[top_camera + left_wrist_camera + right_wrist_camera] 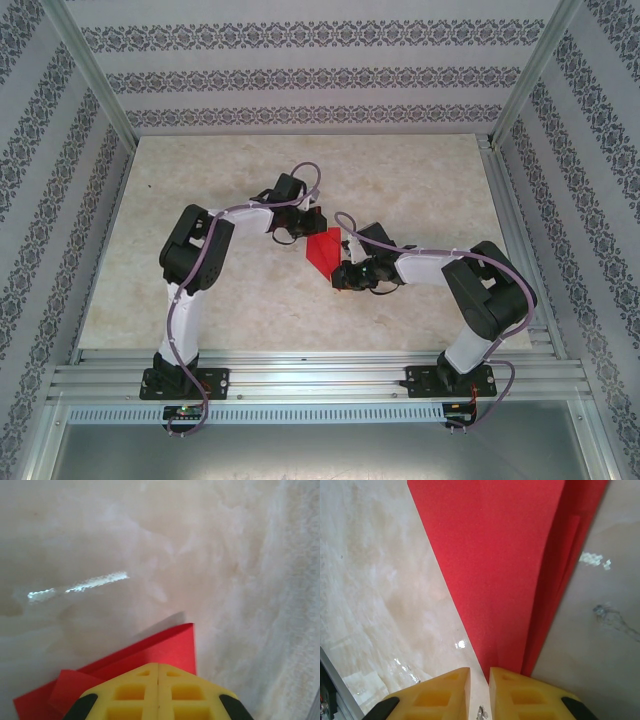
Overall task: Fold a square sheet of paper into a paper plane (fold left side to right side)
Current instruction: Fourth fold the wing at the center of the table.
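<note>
From above, a thin bright red paper sheet (323, 252), folded into a pointed shape, is seen lying near the middle of the pale marbled tabletop (420, 190). It is flanked by the left gripper (305, 228) at its far side and the right gripper (345, 274) at its near side.

In the left wrist view, the left gripper's (158, 669) yellow fingers (130, 695) are pressed fully together over the layered red folds (165, 647). Whether paper is pinched between them cannot be told.

In the right wrist view, the right gripper's (480, 674) yellow fingers (520, 692) are parted by a narrow gap, through which bare table is seen. The paper's (505, 580) tapered end is met by one fingertip.
</note>
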Controlling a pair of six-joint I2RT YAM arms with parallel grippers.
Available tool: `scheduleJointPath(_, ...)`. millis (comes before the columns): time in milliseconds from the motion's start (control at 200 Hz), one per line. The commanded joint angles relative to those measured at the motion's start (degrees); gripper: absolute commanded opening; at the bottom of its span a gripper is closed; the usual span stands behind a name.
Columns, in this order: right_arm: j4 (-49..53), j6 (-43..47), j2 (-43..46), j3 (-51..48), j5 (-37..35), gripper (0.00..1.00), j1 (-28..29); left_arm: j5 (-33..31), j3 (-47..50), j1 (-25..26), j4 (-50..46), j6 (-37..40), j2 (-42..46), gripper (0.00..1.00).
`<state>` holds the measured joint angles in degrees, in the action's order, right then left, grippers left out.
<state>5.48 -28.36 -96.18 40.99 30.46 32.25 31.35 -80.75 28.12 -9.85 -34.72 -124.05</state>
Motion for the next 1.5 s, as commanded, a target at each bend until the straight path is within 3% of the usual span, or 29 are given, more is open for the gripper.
scheduleJointPath(0, 3.3, 1.4, -0.6, 0.4, -1.7, 0.2, 0.6, -0.7, -0.7, -0.1, -1.5, 2.3, -1.3, 0.03)
scheduleJointPath(315, 0.7, 1.8, 3.2, 7.9, 0.2, 0.21, -0.3, -2.2, 2.6, 0.1, -0.1, 2.8, -1.8, 0.04)
scheduleJointPath(719, 4.6, 9.6, -8.6, 18.4, -1.1, 0.22, -0.3, -2.8, 3.5, 0.2, 0.0, 3.1, -2.0, 0.03)
scheduleJointPath(1014, 4.9, 11.0, -12.3, 16.0, -2.2, 0.21, 0.3, -4.2, 2.6, 0.2, -1.5, 3.5, -2.6, 0.03)
scheduleJointPath(1494, 3.0, 7.1, -5.9, 1.8, -1.3, 0.21, 1.0, -6.6, 0.7, 0.1, -4.2, 4.9, -3.7, 0.03)
